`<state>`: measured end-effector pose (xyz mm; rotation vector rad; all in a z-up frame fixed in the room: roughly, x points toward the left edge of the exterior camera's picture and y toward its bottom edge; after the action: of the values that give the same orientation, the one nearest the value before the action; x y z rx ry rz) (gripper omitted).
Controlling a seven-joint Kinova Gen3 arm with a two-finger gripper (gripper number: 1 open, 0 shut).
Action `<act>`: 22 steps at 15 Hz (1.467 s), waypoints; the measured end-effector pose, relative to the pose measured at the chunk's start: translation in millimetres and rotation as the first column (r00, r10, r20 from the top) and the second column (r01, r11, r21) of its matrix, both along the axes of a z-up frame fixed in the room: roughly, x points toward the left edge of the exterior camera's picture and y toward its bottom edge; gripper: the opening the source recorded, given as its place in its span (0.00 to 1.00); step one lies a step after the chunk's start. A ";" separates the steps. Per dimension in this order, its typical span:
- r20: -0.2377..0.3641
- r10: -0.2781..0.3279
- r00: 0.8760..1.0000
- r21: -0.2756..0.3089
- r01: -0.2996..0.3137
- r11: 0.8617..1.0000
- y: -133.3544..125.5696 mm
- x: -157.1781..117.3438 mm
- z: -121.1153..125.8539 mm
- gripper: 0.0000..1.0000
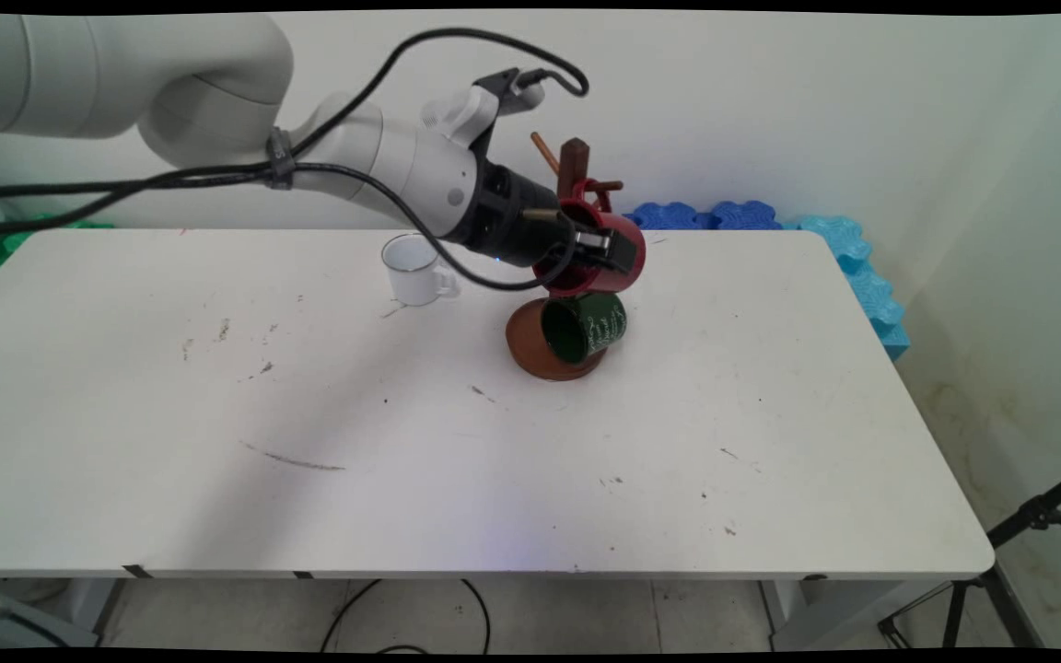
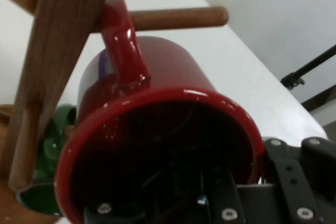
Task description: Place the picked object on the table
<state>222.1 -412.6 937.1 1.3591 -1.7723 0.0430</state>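
Observation:
My gripper (image 1: pixel 600 247) is shut on the rim of a red mug (image 1: pixel 630 254), with one finger inside the mug and one outside its wall. In the hand view the red mug (image 2: pixel 157 82) fills the picture, mouth toward the camera. Its handle (image 2: pixel 119 40) is looped over a wooden peg (image 2: pixel 181 18) of the mug tree (image 2: pixel 58 51). The mug tree's post (image 1: pixel 574 166) rises behind the gripper from a round brown base (image 1: pixel 530 348). A dark green mug (image 1: pixel 586 327) hangs on a lower peg just under the red one, lying sideways over the base.
A small white enamel mug (image 1: pixel 413 269) stands upright on the white table (image 1: pixel 402 442), left of the mug tree and below the arm's wrist. Blue foam mats (image 1: pixel 853 258) line the table's far right edge. A black tripod (image 1: pixel 1028 525) stands on the floor at the right.

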 end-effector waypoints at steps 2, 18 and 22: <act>-0.024 0.001 1.000 -0.005 -0.001 1.000 1.8 -2.4 5.8 0.00; -0.158 -0.106 0.982 -0.063 0.097 0.993 60.5 16.0 86.2 0.00; -0.103 -0.181 0.978 -0.088 0.172 0.981 74.2 40.2 96.4 0.00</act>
<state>262.4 -338.5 1033.4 1.1230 -1.7720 -0.0584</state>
